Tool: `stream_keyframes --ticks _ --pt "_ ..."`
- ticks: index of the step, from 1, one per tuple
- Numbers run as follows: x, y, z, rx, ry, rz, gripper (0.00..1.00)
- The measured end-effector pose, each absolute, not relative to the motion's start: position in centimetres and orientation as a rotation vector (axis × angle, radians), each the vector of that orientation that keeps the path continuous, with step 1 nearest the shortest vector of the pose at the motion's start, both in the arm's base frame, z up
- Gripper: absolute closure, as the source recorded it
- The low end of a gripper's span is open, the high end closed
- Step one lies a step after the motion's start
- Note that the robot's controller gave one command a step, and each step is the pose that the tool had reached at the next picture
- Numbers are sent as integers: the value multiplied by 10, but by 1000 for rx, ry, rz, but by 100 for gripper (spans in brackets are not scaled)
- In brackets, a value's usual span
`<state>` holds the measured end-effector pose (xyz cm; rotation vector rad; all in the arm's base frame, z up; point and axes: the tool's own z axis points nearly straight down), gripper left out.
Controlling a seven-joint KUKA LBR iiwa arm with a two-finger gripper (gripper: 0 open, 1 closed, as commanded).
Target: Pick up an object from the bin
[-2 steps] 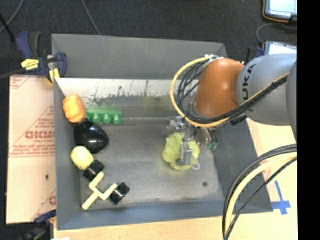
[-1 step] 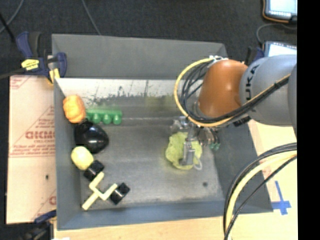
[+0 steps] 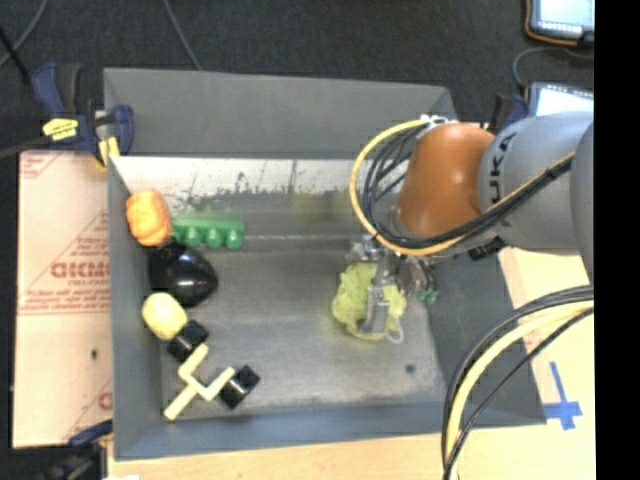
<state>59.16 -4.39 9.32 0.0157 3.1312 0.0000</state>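
My gripper (image 3: 379, 313) reaches down at the right side of the bin, its fingers pressed into a crumpled yellow-green soft thing (image 3: 352, 298) that lies on the bin floor there. The fingers stand over the right half of that thing; whether they close on it is hidden by the wrist and the thing's folds.
Along the left wall lie an orange ball-like thing (image 3: 148, 217), a green bumpy bar (image 3: 208, 235), a black rounded thing (image 3: 181, 275), a yellow-headed piece with a black base (image 3: 170, 320) and a cream and black toy tool (image 3: 208, 385). The arm's orange cover and cables hang over the bin's right rear.
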Motion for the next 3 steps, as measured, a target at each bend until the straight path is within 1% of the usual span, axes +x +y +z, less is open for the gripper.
stream_keyframes --ticks 1,2,3 --pt "595 -26 99 -198 3117 0 0" --pt "594 -44 79 -643 3063 -4 0" --pt "579 -52 71 -78 3120 1 100"
